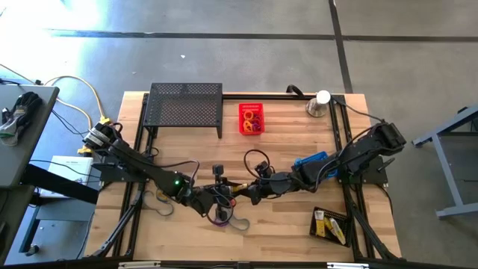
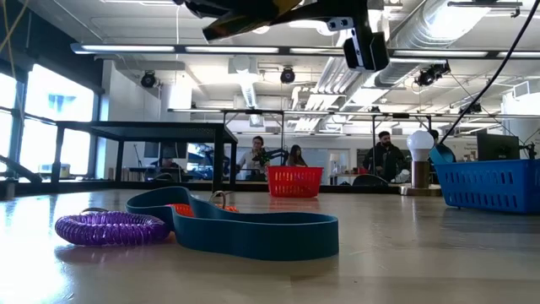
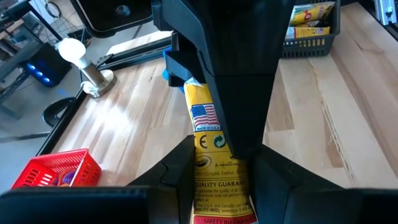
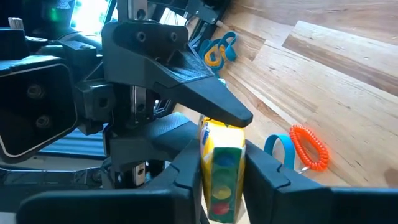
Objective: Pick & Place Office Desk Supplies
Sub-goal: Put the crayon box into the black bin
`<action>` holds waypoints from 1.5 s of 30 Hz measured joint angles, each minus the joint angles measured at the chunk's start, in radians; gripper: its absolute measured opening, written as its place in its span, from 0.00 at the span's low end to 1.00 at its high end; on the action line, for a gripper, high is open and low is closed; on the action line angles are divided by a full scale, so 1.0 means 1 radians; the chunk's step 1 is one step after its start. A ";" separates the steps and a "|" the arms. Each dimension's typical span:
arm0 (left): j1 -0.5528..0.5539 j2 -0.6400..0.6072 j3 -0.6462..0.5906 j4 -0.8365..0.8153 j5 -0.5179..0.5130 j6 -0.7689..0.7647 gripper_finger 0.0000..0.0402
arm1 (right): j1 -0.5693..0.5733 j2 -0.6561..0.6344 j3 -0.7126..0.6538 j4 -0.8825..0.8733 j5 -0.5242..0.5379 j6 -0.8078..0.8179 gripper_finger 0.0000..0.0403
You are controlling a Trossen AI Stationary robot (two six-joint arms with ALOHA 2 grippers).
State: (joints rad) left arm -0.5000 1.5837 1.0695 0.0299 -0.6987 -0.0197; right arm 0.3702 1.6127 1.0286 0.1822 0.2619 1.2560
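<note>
A small yellow-and-white box (image 3: 208,140) hangs above the middle of the table between both grippers, which meet tip to tip. My left gripper (image 3: 221,169) comes from the table's left and is shut on one end of the box (image 1: 238,187). My right gripper (image 4: 224,167) comes from the right and is shut on the other end. In the high view the left gripper (image 1: 228,193) and the right gripper (image 1: 252,190) nearly touch. Below them lie a purple coil loop (image 2: 110,228), a teal band loop (image 2: 253,230) and an orange coil loop (image 4: 309,147). My left gripper pinches the box's two narrow long sides (image 3: 194,163) between its fingers, at the end nearer to it. The fingers run nearly level, from the table's left, along the box. The box is lifted clear of the table, printed face up. My right gripper pinches the box's other end (image 4: 219,144) between its two fingers, coming nearly level from the table's right. One finger (image 3: 239,124) lies on one side of the box; the other is on the opposite side. The box is clear of the table.
A black mesh shelf (image 1: 185,104) stands at the far edge, with a red basket (image 1: 251,118) of loops beside it. A silver dome with a white ball (image 1: 320,103) is at the far right. A blue bin (image 1: 310,161) and a black tray (image 1: 331,224) of yellow boxes stand on the right.
</note>
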 joint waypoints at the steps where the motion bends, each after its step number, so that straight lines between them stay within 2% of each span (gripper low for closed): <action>1: -0.004 0.000 0.000 0.001 -0.001 -0.001 0.28 | 0.000 0.000 0.000 0.000 -0.001 -0.001 0.17; 7: -0.005 0.001 0.000 0.000 -0.013 0.001 0.34 | -0.001 0.000 0.000 -0.009 -0.002 -0.005 0.16; 16: -0.026 0.003 -0.002 -0.005 -0.041 -0.003 0.50 | 0.002 -0.004 0.001 -0.063 -0.007 -0.056 0.15; 21: -0.042 0.003 -0.002 -0.011 -0.063 -0.003 0.54 | 0.027 -0.037 0.002 -0.182 -0.007 -0.101 0.14; 27: -0.049 0.003 -0.002 -0.073 -0.063 -0.097 0.54 | 0.121 -0.137 0.003 -0.381 -0.007 -0.044 0.14; 33: -0.031 0.007 -0.002 -0.124 -0.022 -0.255 0.54 | 0.273 -0.263 0.002 -0.581 -0.017 0.115 0.14; 40: -0.023 0.016 -0.001 -0.123 -0.010 -0.286 0.54 | 0.510 -0.333 0.002 -0.672 -0.187 0.469 0.14; 45: -0.021 0.016 -0.001 -0.124 -0.005 -0.299 0.54 | 0.611 -0.346 0.002 -0.752 -0.419 0.669 0.14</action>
State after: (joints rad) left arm -0.5209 1.6001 1.0683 -0.0937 -0.7038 -0.3189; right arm 0.9810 1.2663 1.0306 -0.5698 -0.1566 1.9255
